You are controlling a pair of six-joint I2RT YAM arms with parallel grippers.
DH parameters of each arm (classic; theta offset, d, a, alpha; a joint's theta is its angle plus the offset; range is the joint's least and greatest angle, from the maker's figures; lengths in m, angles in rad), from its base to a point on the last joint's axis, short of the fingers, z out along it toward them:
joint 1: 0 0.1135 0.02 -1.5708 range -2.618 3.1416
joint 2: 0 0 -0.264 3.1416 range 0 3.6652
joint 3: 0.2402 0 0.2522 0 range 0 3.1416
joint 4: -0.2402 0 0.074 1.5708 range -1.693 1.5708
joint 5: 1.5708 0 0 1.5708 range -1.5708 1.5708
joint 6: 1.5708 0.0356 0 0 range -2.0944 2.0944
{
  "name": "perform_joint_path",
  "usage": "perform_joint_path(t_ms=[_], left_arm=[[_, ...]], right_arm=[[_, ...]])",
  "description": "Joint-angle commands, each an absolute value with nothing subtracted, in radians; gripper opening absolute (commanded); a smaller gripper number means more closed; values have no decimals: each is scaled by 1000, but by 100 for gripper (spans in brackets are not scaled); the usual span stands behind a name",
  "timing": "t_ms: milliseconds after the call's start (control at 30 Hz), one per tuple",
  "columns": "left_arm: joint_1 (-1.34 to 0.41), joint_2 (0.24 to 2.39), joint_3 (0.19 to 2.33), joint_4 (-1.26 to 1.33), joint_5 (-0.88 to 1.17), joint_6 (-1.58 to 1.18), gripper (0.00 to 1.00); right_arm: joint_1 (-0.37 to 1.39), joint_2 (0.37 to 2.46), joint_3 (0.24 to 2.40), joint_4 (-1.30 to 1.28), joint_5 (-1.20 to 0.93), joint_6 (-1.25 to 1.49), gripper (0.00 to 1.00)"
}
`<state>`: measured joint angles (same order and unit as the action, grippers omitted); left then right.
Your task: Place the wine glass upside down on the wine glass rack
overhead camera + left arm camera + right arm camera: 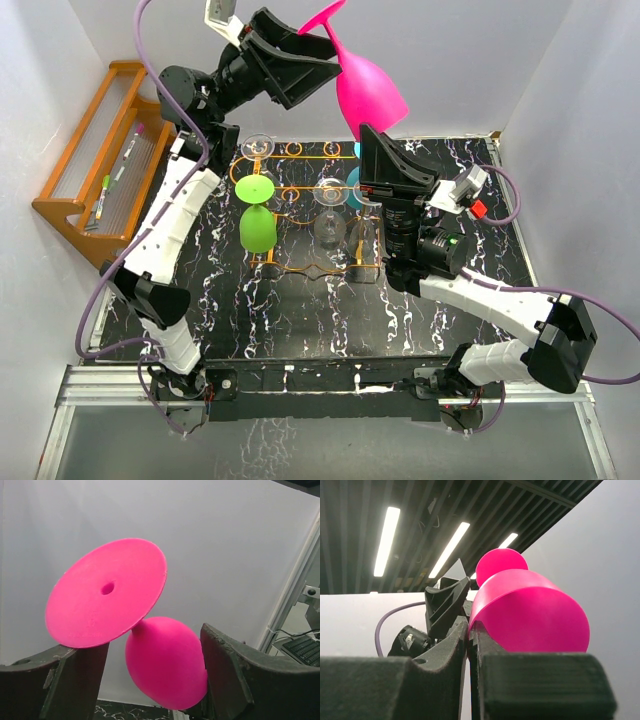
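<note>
Straddling the glass [368,90] at top centre, left gripper [322,60] is wide but closing, foot resting on one finger and bowl leaning on the other, likely steadying. Just right, right gripper [372,135] is closing tight, seemingly pinching the rim to carry it foot-up over rack [285,267], mid-frame.

1. Most likely a robotics lab: a left arm [180,215] and a right arm [500,300] stand bolted to an aluminium rail [110,385] at the table [300,320] edge.
2. Plain white panels [570,110] box the table in.
3. Strip lights [385,540] hang from a dark slatted ceiling, and what seems to be a keyboard [306,651] sits outside.
</note>
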<state>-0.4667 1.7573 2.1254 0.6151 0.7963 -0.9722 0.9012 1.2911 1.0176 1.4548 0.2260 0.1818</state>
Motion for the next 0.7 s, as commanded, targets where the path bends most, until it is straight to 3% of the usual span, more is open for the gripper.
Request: perform_joint_path(t_ms=[0,167,300,400,667], left_arm=[[-494,1772,2186,614,793,-937,68],[-506,1791,2225,600,779,-918,48],[-513,1791,2232,589,773,-910,17],[-512,1789,2233,593,777,-909,1],[-515,1796,2255,604,785,-914,0]], right_arm=[[903,1283,1046,1679,180,171,8],[903,1288,1045,1664,167,181,8],[903,1303,1045,1671,173,193,8],[903,1312,1043,1675,176,202,8],[904,1326,1045,1623,165,245,8]])
